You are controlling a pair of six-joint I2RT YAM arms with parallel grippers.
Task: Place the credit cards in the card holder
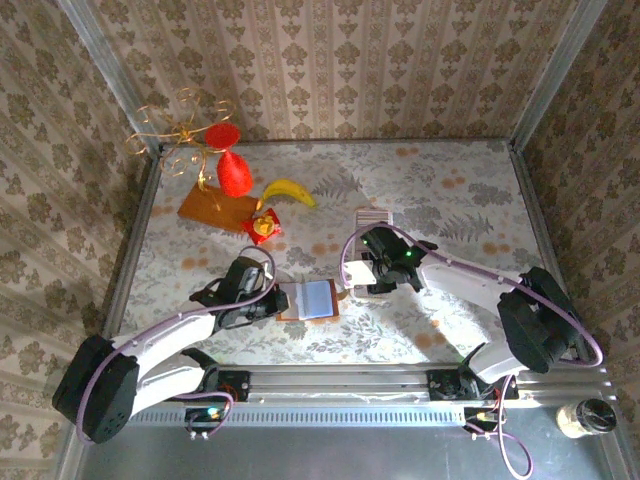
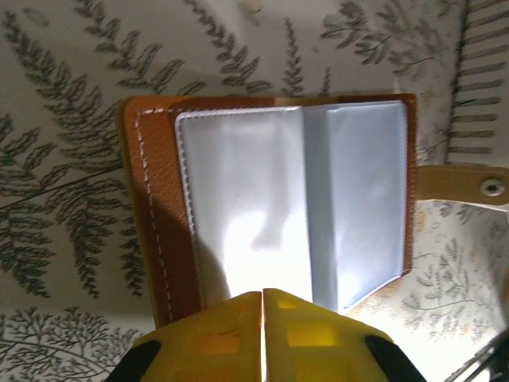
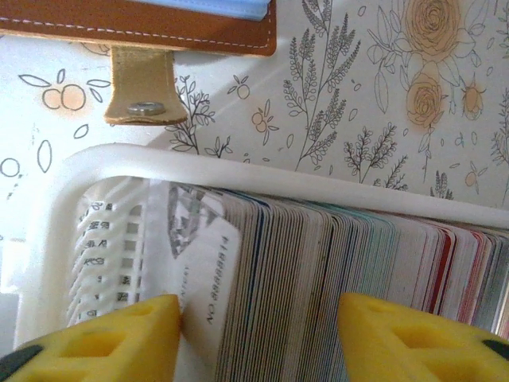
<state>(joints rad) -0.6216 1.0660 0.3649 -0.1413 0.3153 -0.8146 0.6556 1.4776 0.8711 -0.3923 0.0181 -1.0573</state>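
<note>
Picking up a card looks like the step right now. The right gripper (image 3: 258, 338) hangs over the white tray (image 3: 238, 163), where the credit cards (image 3: 318, 263) stand on edge in a tight row. Its yellow fingers (image 3: 103, 338) are apart, one on each side of a bunch of cards. The left finger touches the front card, the one with print on it. I cannot tell if the fingers squeeze anything yet.

The card holder (image 2: 286, 215) lies open and flat on the table (image 2: 64, 199), in the near middle, just left of the tray. Its pale inside faces up, and I see no card in it. Its snap tab (image 3: 143, 87) sticks out to the right, close to the tray but not touching it. The left gripper (image 2: 262, 318) is at the left edge of the holder with its fingers pressed together. It may be holding the leather down or pinching it; I cannot tell which.

Next, I think the right gripper has to catch just one card, lift it up and carry it left to the holder. The cards are thin and packed tight, so a few could come up at once. Then the card must slide into a pale pocket without pushing the holder away.
</note>
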